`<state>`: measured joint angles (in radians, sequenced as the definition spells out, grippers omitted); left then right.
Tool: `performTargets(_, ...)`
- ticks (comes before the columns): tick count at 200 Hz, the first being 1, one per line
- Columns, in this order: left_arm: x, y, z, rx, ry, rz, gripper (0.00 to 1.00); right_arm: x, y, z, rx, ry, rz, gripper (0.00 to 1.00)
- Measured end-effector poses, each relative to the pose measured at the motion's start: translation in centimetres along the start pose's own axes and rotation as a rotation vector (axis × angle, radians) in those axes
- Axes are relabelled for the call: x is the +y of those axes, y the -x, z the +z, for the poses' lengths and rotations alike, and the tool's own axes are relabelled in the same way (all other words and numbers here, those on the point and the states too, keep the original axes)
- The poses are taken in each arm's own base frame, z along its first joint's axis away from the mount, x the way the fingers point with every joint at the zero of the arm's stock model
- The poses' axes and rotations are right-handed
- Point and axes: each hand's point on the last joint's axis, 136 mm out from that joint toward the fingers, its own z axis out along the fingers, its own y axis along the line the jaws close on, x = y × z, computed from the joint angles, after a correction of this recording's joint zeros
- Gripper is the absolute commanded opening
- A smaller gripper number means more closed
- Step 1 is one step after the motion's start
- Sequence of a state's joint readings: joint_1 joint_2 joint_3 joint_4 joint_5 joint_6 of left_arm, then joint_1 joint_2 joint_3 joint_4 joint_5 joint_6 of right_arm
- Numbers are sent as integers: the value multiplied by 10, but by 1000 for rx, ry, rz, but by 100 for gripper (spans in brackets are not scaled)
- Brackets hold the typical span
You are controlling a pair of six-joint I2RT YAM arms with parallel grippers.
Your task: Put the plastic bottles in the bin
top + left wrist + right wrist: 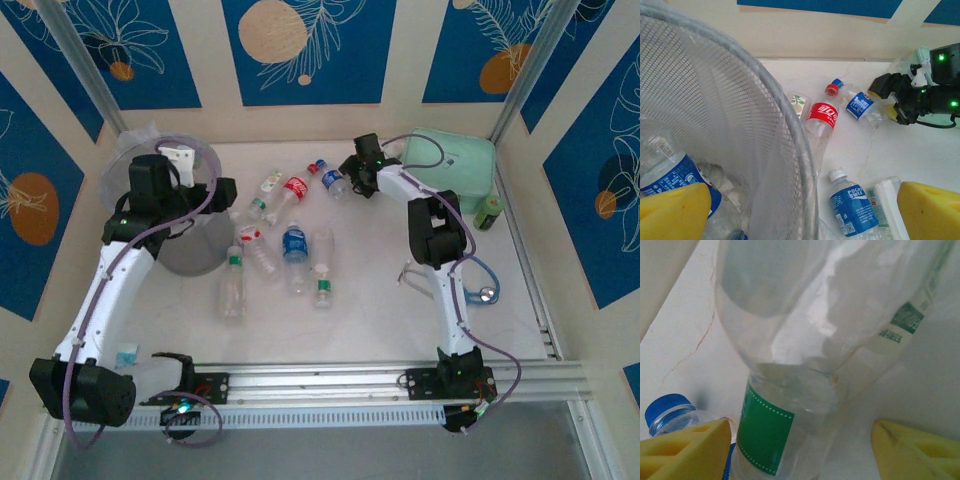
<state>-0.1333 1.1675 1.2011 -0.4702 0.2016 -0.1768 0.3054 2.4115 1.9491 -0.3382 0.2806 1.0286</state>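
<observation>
The bin is a grey mesh bin with a clear liner, at the left. My left gripper hangs open above its rim, yellow pads wide apart and nothing between them. A blue-label bottle lies inside the bin. On the table lie a red-label bottle, a blue-label bottle and several clear bottles. My right gripper is down at the back. Its open pads straddle a clear green-label bottle, with a gap on the right side. A blue-capped bottle lies beside it.
A mint green zip case sits at the back right, right behind my right gripper. A small dark green can stands by the right wall. A blue stethoscope lies near the right arm. Walls close in on three sides.
</observation>
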Motion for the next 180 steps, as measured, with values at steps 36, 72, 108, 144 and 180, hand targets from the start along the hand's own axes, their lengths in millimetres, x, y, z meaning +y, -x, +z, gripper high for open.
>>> performTargets(36,1,-1,0,-1,4,0,95,-3,3,0,7,0,5,45)
performTargets(72,2,-1,1,-2,10,3,95,-3,4,0,10,3,-4,34)
performTargets(108,3,-3,1,3,10,1,95,-4,5,-4,11,2,-41,20)
performTargets(144,1,0,-6,-16,1,2,95,-1,3,-57,-7,37,-112,9)
performTargets(180,-6,9,-23,-64,-14,-2,97,20,2,-143,-81,174,-266,0)
